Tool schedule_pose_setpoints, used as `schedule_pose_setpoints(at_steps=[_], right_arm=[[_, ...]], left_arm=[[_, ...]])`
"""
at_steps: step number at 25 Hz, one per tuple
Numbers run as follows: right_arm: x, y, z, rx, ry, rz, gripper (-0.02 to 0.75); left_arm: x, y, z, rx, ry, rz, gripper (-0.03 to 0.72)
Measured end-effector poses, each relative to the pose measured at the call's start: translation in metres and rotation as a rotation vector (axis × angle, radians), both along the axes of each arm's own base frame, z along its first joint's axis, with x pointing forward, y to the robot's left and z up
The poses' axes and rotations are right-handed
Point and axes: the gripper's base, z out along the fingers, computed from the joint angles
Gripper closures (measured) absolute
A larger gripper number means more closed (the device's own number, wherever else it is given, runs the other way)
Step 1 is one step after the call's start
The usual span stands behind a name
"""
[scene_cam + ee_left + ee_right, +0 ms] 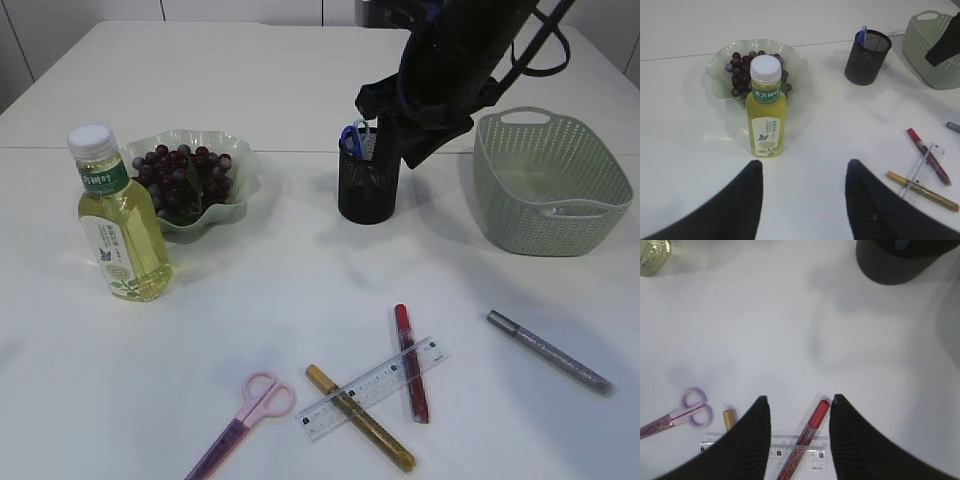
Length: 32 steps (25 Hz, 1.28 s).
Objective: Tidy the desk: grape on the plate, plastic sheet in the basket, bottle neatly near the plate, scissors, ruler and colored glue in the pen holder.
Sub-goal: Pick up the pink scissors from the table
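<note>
A bunch of dark grapes point(183, 176) lies on the pale green plate point(238, 203), and the yellow-green bottle point(120, 220) stands upright in front of it to the left. Pink scissors point(245, 418), a clear ruler point(372, 388), red glue point(411, 362), gold glue point(360, 432) and silver glue point(548, 351) lie on the near table. The black mesh pen holder point(368, 186) has blue handles sticking out. My right gripper point(412, 150) hangs open and empty beside the holder, high above the red glue point(812, 432). My left gripper point(805, 167) is open and empty, high above the table and well short of the bottle point(766, 112). No plastic sheet is in view.
The grey-green basket point(550, 180) stands at the right, next to the pen holder. The ruler lies across the red and gold glue. My right arm point(450, 50) reaches in from the top, over the pen holder.
</note>
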Motion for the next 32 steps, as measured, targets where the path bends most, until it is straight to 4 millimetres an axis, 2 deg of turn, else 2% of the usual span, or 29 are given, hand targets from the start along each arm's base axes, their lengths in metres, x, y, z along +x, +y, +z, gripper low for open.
schedule_pose_setpoints(at_steps=[8, 12, 16, 22, 28, 32], right_arm=[[-0.001, -0.004, -0.002, -0.021, 0.03, -0.104, 0.415], [-0.02, -0.012, 0.0, -0.041, 0.06, -0.127, 0.415], [-0.052, -0.026, 0.002, -0.084, 0.084, -0.126, 0.415], [-0.115, -0.049, 0.008, -0.11, 0.114, -0.126, 0.415], [-0.176, -0.07, 0.007, -0.107, 0.124, -0.126, 0.415], [-0.191, -0.075, 0.012, -0.097, 0.1, -0.127, 0.415]], left_arm=[[-0.004, 0.0, -0.006, 0.03, 0.066, -0.024, 0.298], [-0.006, -0.002, -0.008, 0.035, 0.096, -0.049, 0.298], [-0.009, -0.005, -0.009, -0.002, 0.132, -0.068, 0.298], [-0.012, -0.008, -0.013, -0.007, 0.197, -0.108, 0.298], [0.005, -0.017, -0.026, 0.02, 0.393, -0.169, 0.298], [0.024, -0.025, -0.025, 0.058, 0.501, -0.244, 0.298]])
